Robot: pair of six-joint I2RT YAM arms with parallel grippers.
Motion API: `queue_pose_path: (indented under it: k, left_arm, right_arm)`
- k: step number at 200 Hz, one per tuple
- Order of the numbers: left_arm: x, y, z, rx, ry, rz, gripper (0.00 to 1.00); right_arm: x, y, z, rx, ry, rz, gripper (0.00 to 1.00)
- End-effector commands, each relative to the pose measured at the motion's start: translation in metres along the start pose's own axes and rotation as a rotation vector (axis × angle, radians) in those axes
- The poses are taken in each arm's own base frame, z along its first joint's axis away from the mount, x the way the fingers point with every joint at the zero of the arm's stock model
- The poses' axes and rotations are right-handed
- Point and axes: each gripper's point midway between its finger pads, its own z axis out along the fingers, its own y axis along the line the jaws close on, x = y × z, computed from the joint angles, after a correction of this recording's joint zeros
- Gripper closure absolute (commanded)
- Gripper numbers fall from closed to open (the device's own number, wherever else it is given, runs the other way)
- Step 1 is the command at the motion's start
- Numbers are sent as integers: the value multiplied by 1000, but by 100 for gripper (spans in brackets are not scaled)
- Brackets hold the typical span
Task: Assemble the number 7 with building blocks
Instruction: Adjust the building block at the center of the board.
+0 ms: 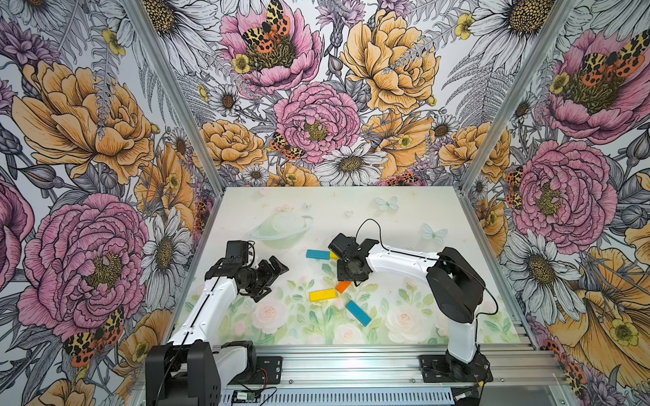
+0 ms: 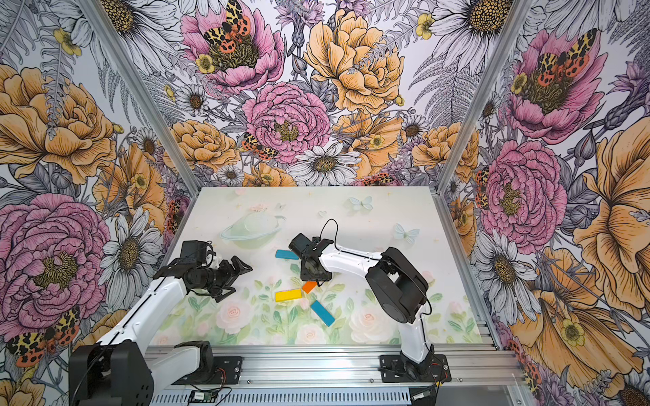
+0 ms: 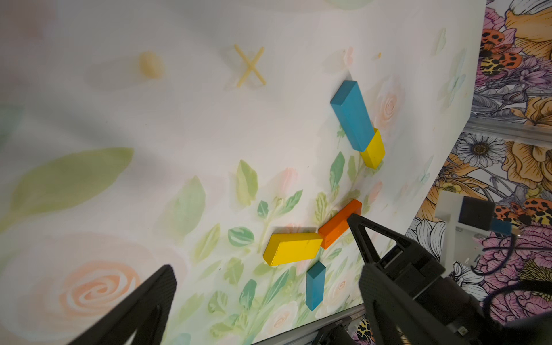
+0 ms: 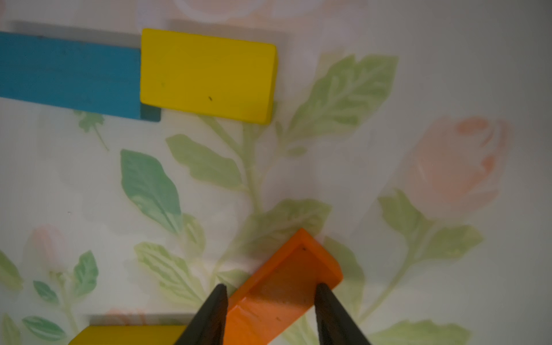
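Observation:
In both top views a blue block (image 1: 317,254) lies end to end with a short yellow block (image 1: 333,255), which my right wrist partly hides. Nearer the front lie an orange block (image 1: 343,286), a long yellow block (image 1: 322,294) and a second blue block (image 1: 358,313). My right gripper (image 4: 271,286) points down over the orange block (image 4: 283,283); its two fingers straddle the block, not yet gripping it, while the block lies on the mat. The orange block's other end touches the long yellow block (image 3: 291,248). My left gripper (image 1: 274,284) hovers wide open to the left, holding nothing.
The blocks lie on a pale floral mat (image 1: 404,211) enclosed by flowered walls. A metal rail (image 1: 351,365) carrying both arm bases runs along the front edge. A faint printed planet (image 1: 281,228) marks the mat behind the blocks.

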Motion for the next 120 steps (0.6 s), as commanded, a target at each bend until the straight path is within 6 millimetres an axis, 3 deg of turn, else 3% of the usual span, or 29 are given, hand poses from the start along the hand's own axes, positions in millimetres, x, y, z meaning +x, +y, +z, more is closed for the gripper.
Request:
queue_pose_path:
  k: [1, 41, 89, 120]
  left_arm:
    - [-4, -14, -6, 45, -26, 22, 1]
    - [-4, -13, -5, 42, -28, 16, 1]
    - [-3, -12, -7, 44, -37, 19, 1]
    - [-2, -11, -7, 43, -35, 19, 1]
  right_arm:
    - [11, -8, 13, 21, 42, 42, 51]
    - [15, -14, 16, 44, 52, 40, 54]
    - [8, -12, -5, 48, 13, -7, 53]
    - [15, -14, -3, 62, 27, -3, 52]
